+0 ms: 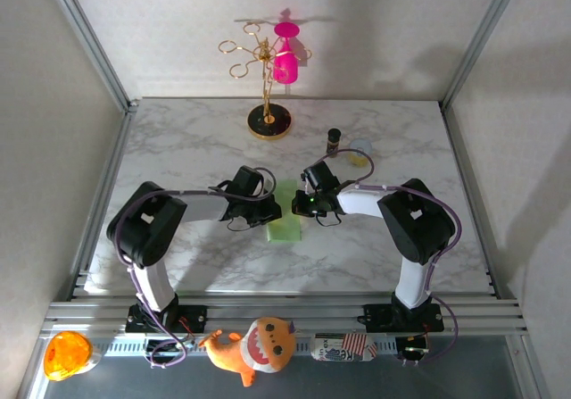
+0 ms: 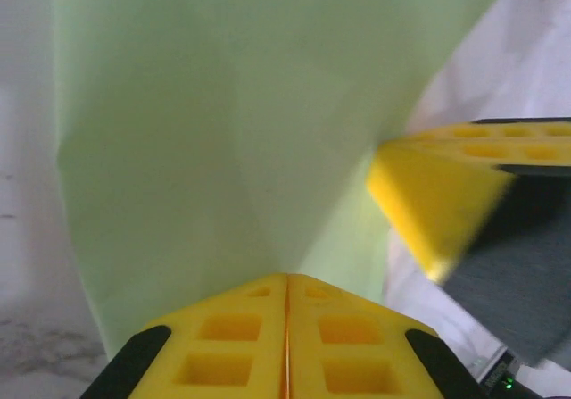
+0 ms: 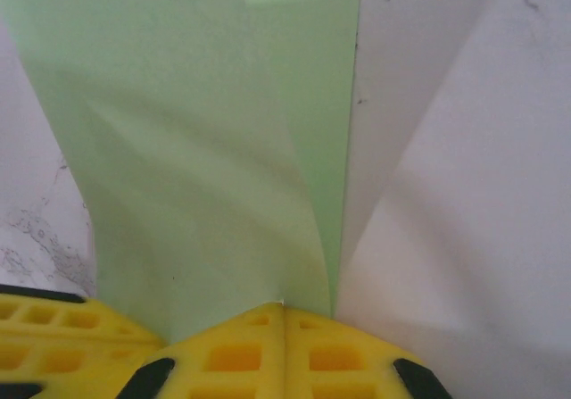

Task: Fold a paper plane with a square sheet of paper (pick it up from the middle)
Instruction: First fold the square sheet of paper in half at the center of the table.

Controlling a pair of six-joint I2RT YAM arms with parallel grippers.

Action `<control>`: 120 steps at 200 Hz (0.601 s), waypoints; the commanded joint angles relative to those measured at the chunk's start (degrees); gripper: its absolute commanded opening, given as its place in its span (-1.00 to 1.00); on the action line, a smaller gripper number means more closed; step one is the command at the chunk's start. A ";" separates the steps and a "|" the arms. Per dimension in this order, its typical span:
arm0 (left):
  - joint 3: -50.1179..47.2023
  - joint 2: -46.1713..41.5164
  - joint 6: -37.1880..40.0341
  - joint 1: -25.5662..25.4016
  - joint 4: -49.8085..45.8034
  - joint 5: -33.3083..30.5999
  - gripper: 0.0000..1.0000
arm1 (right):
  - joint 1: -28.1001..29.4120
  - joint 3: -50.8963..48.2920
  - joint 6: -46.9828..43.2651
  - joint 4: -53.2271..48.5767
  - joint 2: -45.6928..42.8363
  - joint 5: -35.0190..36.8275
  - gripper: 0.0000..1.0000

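I see my left gripper (image 2: pixel 287 278) and my right gripper (image 3: pixel 283 305) both pinched tight on the green paper (image 1: pixel 285 229), mid tabletop (image 1: pixel 178 149).

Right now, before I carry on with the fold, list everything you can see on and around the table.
paper sheet: one, pale green, partly folded, mid-table between the grippers
cup stand: one, gold wire on a black base, far edge of the table
cup: one, pink, on the stand
small bottle: one, dark, beyond the right arm
small cup: one, pale, right beside the bottle
plush toy: one, orange, near ledge
can: one, flag label, right of the plush toy
round object: one, orange, near left corner
table: one, white marble
left gripper: yellow fingers, shut on the paper sheet
right gripper: yellow fingers, shut on the paper sheet
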 commanded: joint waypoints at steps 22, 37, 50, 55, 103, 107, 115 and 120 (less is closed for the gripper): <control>-0.03 0.48 0.71 0.15 -3.01 -2.27 -0.84 | -0.72 -7.10 -0.02 -16.40 9.37 14.71 -0.90; -0.97 0.10 1.33 0.26 -3.84 -2.58 -0.84 | -0.72 -7.11 -0.02 -16.46 9.45 14.84 -0.90; -2.05 -0.59 1.91 0.48 -4.56 -2.96 -0.84 | -0.72 -7.04 -0.01 -16.46 9.56 14.84 -0.91; -2.49 -0.87 2.17 0.59 -4.90 -3.13 -0.84 | -0.72 -7.02 -0.01 -16.42 9.67 14.93 -0.90; -5.95 -7.01 5.10 2.51 -9.54 -3.85 -0.82 | -0.72 -6.93 -0.02 -16.76 9.89 15.62 -0.91; -5.86 -7.63 5.25 2.67 -9.70 -3.81 -0.82 | -0.72 -6.86 0.00 -16.65 9.89 15.62 -0.91; -5.50 -8.69 5.30 2.70 -9.87 -3.77 -0.81 | -0.72 -6.84 -0.02 -16.70 9.87 15.67 -0.91; -5.18 -9.23 5.11 2.70 -9.67 -3.72 -0.81 | -0.72 -6.84 0.04 -16.63 9.87 15.67 -0.91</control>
